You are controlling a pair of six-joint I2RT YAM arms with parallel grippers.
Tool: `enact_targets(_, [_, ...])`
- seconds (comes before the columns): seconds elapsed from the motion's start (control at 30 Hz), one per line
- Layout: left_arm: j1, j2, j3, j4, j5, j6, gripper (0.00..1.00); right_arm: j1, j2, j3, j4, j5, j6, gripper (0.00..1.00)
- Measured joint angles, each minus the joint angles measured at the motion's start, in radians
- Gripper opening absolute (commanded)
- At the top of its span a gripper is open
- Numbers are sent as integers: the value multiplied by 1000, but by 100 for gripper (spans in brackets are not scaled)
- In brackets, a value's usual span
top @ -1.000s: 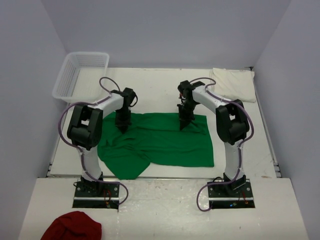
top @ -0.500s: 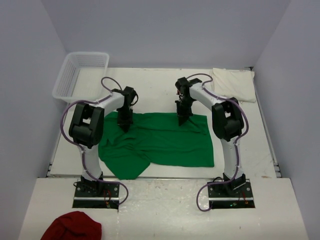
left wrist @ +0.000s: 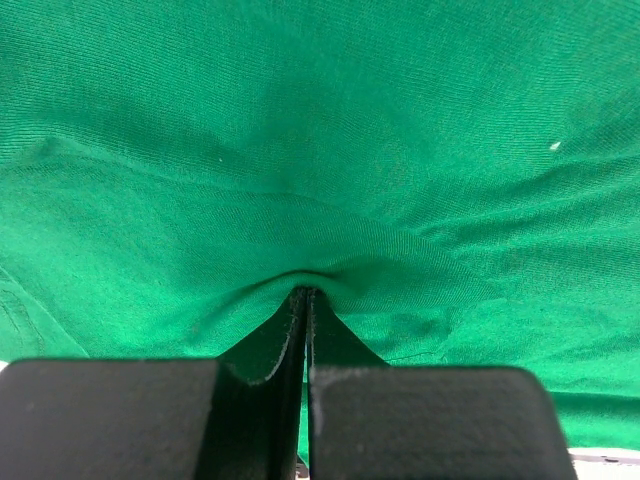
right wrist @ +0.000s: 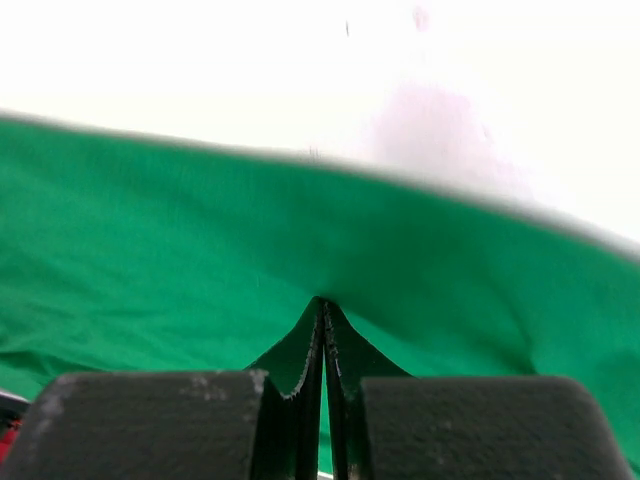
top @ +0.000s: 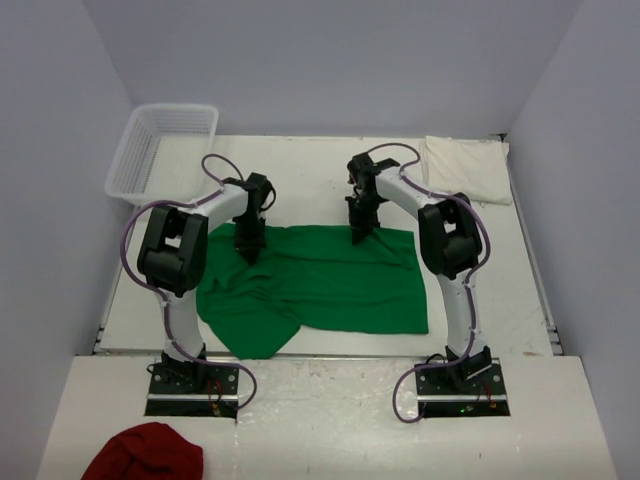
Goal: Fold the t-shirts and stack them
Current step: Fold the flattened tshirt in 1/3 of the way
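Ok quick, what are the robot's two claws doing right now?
Left gripper: shut, pinching the bright green cotton t-shirt.
Right gripper: shut, pinching the same shirt.

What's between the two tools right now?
Only the green t-shirt: its far strip runs from left tool to right tool, both shut on it. The top view shows nothing else there.

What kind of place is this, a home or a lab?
Probably a robot lab cell: left arm and right arm bolted to a white table, plain walls boxing it in, a green t-shirt laid out.
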Motion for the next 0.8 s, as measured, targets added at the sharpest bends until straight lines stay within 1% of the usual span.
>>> enact_targets(0.1, [0,0,0,0,3,0,0,-2,58,53,-25,-24,-2,0])
enact_targets(0.5, [13,3,11,10,42,12,0,-1,126,174,-109,-18,-4,0])
enact_targets(0.57, [13,14,33,13,47,17,0,-3,151,219,-130,-15,-4,0])
enact_targets(0.8, [37,139,219,-10,82,47,0,-30,203,319,-158,-6,-2,1])
